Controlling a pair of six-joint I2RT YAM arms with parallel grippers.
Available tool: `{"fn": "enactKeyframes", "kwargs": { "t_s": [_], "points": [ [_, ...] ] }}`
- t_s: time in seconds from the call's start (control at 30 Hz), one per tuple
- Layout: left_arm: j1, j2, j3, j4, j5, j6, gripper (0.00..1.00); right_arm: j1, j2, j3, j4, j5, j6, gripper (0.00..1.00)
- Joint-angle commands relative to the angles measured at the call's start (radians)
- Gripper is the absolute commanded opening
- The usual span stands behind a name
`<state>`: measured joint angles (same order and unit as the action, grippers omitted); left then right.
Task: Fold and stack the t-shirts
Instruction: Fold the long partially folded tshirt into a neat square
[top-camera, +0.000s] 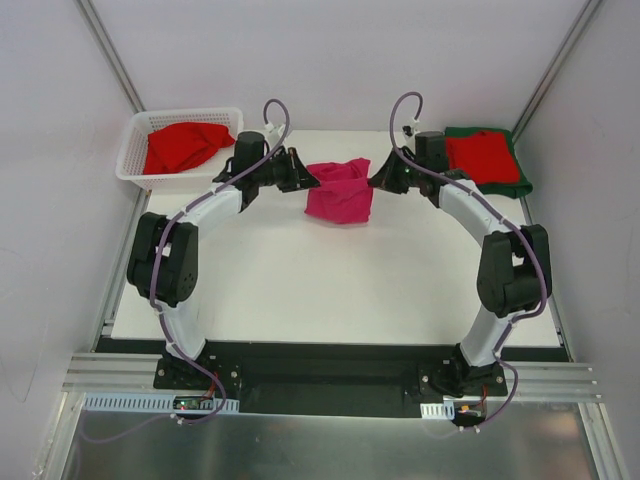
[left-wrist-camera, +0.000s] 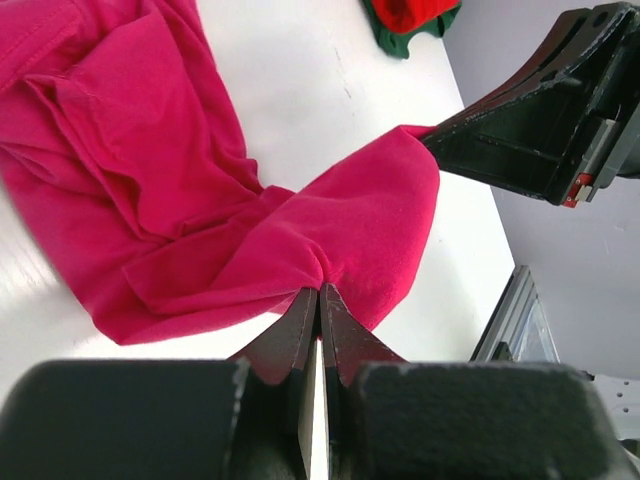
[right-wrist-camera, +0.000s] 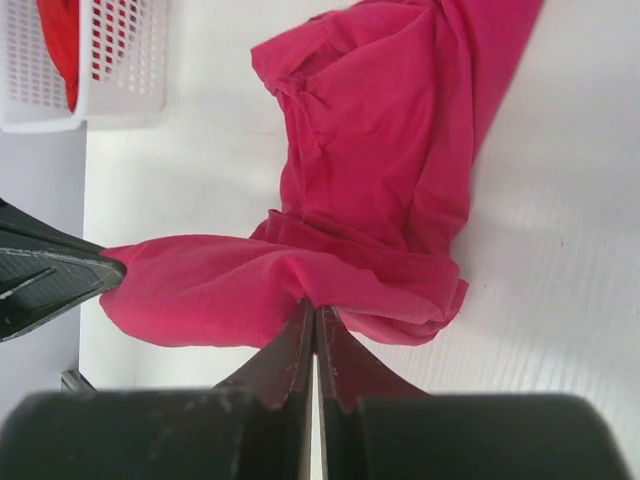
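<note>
T-shirts: four visible. One magenta-pink t-shirt (top-camera: 340, 190) at the far middle of the table (top-camera: 300, 290). One crumpled red t-shirt (top-camera: 185, 145) in the basket (top-camera: 133, 152) at the far left corner. One folded red t-shirt (top-camera: 482, 155) on one dark green t-shirt (top-camera: 521, 186) at the far right corner. Baskets: one. Grippers: two, left gripper (top-camera: 316, 183) and right gripper (top-camera: 373, 182).

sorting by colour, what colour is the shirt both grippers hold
The t-shirt is bright magenta-pink; left wrist view shows it best.

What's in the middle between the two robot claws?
A crumpled bright magenta-pink cloth t-shirt sits between the left gripper and right gripper, pinched by both; the top view shows it.
</note>
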<state>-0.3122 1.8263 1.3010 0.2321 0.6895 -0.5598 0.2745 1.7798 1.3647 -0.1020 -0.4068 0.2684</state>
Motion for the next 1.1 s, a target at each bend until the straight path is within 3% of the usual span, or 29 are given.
{"fn": "enactKeyframes", "kwargs": {
  "t_s": [0.0,0.5,1.07],
  "points": [
    [0.009,-0.005,0.05,0.006,0.041,0.026,0.0,-0.011,-0.003,0.073,0.042,-0.029,-0.018,0.01],
    [0.004,-0.102,-0.258,0.113,0.059,-0.031,0.0,-0.008,-0.094,-0.171,0.088,-0.073,0.012,0.01],
    [-0.143,-0.375,-0.595,0.121,-0.001,-0.074,0.0,0.134,-0.48,-0.53,-0.09,-0.017,0.035,0.01]
  ]
}}
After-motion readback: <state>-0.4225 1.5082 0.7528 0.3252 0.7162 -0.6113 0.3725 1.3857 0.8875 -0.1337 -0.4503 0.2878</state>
